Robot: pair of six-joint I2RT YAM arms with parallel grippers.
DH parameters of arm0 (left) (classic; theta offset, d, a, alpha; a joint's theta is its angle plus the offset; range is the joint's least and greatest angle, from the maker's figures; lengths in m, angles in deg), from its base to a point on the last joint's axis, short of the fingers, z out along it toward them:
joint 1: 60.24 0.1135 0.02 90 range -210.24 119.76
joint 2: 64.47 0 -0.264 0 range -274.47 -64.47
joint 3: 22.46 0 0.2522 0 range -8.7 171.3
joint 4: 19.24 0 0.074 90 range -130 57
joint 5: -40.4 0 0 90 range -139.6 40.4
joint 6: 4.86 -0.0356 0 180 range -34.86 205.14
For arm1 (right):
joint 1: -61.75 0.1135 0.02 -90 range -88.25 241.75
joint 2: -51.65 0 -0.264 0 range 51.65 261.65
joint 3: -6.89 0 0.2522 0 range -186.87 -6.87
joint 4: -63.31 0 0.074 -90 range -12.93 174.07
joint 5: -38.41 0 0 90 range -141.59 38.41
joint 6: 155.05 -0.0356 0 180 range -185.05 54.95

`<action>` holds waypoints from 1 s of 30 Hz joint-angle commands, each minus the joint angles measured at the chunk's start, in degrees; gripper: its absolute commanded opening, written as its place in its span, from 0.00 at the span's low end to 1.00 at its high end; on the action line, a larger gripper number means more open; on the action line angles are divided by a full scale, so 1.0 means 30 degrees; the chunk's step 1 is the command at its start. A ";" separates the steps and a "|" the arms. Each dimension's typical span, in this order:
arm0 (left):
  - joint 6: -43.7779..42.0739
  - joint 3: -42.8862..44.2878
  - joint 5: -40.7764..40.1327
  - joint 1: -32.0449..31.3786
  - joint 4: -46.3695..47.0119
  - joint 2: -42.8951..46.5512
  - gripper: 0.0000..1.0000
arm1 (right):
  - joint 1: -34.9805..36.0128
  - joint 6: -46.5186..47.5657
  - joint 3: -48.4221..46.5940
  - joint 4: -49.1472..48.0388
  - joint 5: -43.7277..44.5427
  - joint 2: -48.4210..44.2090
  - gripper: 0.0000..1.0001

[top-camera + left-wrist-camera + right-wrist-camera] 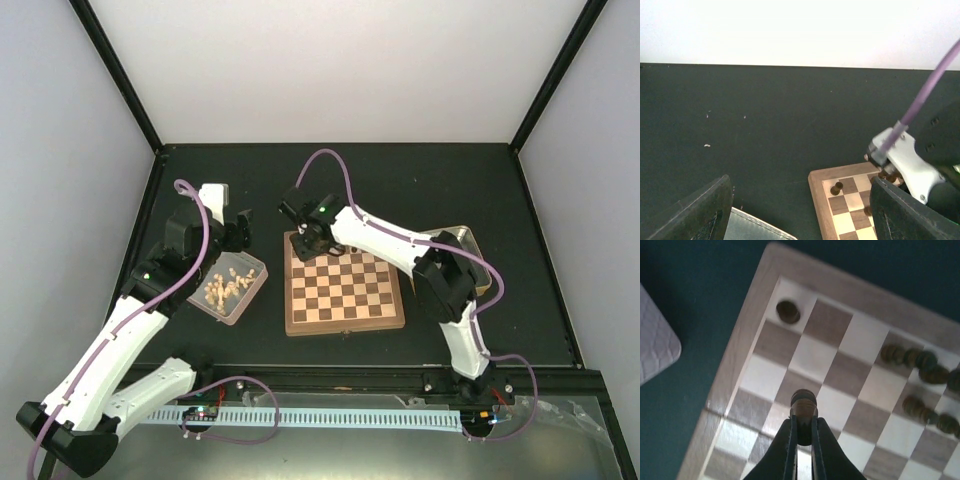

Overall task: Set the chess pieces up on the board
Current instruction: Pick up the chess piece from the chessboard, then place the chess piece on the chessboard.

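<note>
Black fingers [782, 450] of the right gripper [803, 427] pinched one dark brown piece [803, 405] by its upper half, its round base pointing away from the wrist. Whether the piece touched the squares beneath could not be told.

Around both arms stretched the black table [420, 190]. On it, directly under the right gripper, lay the board [740, 355], with the clamped piece over the squares near one corner and close to the frame on the gripper's left.

Well behind that gripper, partly hidden by the right arm's elbow, sat a metal tray [470, 240]. The left gripper [800, 182] hung over the table with its jaws spread wide and nothing between them, the board's corner just ahead and to its right. A clear tray [258, 268] holding pale cream pieces [225, 288] sat just behind that gripper, toward its arm's base.

Smallest of all were the other chess pieces [920, 360] on the board, bunched ahead and to the right of the right gripper. A lone piece [788, 311] stood on the corner square ahead and slightly to its left.
</note>
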 commanded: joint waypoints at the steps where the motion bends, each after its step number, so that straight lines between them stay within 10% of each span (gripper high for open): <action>1: -0.0217 0.0021 -0.0365 0.0148 -0.0205 0.0072 0.77 | -0.0714 -0.0497 -0.1799 -0.0394 0.0265 0.1500 0.03; 30: -0.0106 -0.0092 -0.0043 0.0149 -0.0114 0.0013 0.77 | -0.1646 -0.0417 -0.5867 0.0993 0.0082 0.4660 0.10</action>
